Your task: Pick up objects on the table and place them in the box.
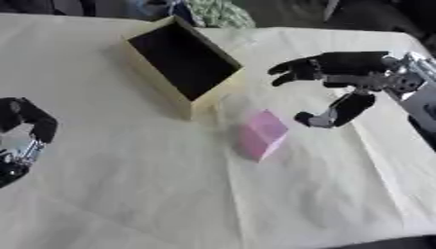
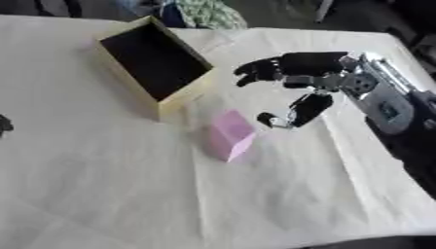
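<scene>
A pink block (image 1: pixel 262 133) lies on the pale tablecloth near the middle, just right of the near corner of a shallow yellow box (image 1: pixel 183 62) with a dark inside. My right hand (image 1: pixel 340 73) hangs to the block's upper right, open, fingers spread toward the box and thumb (image 1: pixel 332 114) pointing left toward the block; it touches neither block nor box. My left hand (image 1: pixel 26 131) rests at the left edge, fingers curled, holding nothing.
The cloth-covered table (image 1: pixel 153 194) stretches wide below and left of the block. Dark shapes and a patterned green cloth (image 1: pixel 217 12) lie beyond the far edge. The table's right edge runs close under my right forearm (image 2: pixel 383 104).
</scene>
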Robot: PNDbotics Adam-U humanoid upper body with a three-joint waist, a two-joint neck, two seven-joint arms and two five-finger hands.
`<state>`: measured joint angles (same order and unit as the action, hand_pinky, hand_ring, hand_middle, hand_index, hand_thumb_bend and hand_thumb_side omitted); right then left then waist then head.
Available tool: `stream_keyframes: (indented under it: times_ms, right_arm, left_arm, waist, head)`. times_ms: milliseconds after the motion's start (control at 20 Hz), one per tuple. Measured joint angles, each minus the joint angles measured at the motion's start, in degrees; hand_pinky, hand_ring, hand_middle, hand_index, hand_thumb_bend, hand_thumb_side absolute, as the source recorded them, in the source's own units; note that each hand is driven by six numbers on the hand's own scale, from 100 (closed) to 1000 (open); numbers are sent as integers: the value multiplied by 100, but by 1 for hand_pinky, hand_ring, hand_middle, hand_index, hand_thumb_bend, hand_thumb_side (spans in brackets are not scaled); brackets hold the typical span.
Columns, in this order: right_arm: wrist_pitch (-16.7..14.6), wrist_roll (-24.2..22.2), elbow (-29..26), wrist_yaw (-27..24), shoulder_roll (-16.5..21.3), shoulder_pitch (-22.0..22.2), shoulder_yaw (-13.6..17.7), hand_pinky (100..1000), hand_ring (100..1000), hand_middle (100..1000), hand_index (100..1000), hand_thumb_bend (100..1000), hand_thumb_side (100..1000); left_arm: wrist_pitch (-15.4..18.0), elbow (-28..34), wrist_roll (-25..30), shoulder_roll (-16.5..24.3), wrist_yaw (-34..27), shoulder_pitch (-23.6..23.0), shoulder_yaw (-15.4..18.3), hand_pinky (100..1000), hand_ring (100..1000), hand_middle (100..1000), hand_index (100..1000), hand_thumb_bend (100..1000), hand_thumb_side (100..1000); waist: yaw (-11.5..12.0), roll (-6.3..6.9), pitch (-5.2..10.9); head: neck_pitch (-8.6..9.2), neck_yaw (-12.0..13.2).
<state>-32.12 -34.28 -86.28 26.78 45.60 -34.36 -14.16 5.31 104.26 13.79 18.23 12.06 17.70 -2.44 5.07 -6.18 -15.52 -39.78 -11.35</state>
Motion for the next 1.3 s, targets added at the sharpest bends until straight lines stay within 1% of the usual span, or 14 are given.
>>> stream_keyframes:
  times_ms: [200,250,450,700,1050,1300]
  right_arm:
    - [-24,24,88,52,-37,-38,-1,919,986,1000,1000,196,593]
    - [-31,31,99,60,-39,-41,-2,920,989,1000,1000,238,592]
    - [-32,32,177,235,-92,-41,-71,920,990,1000,1000,243,600]
    - [-77,76,295,496,-210,-47,-145,920,990,1000,1000,228,615]
    - [-108,108,304,581,-253,-98,-244,920,990,1000,1000,227,618]
    - [-102,101,288,582,-254,-100,-246,921,991,1000,1000,231,625]
  left_arm:
    - [0,0,0,0,0,0,0,653,542,456,557,335,619]
    - [0,0,0,0,0,0,0,653,542,455,557,335,618]
    - [0,0,0,0,0,1,0,653,542,455,556,336,618]
    - [10,0,10,-1,0,2,-1,653,542,455,557,336,618]
    - [13,0,13,-1,0,2,-1,653,542,455,556,336,618]
    - [13,0,13,-1,0,2,-1,653,542,455,556,336,617]
  waist:
    - [0,1,0]
    - [0,1,0]
    - [6,6,0]
    - [6,8,0]
    - [6,10,0]
    - [6,10,0]
  head:
    - [0,0]
    - [0,0]
    - [0,-5]
    - [0,-14]
    - [0,-20]
    - [0,-21]
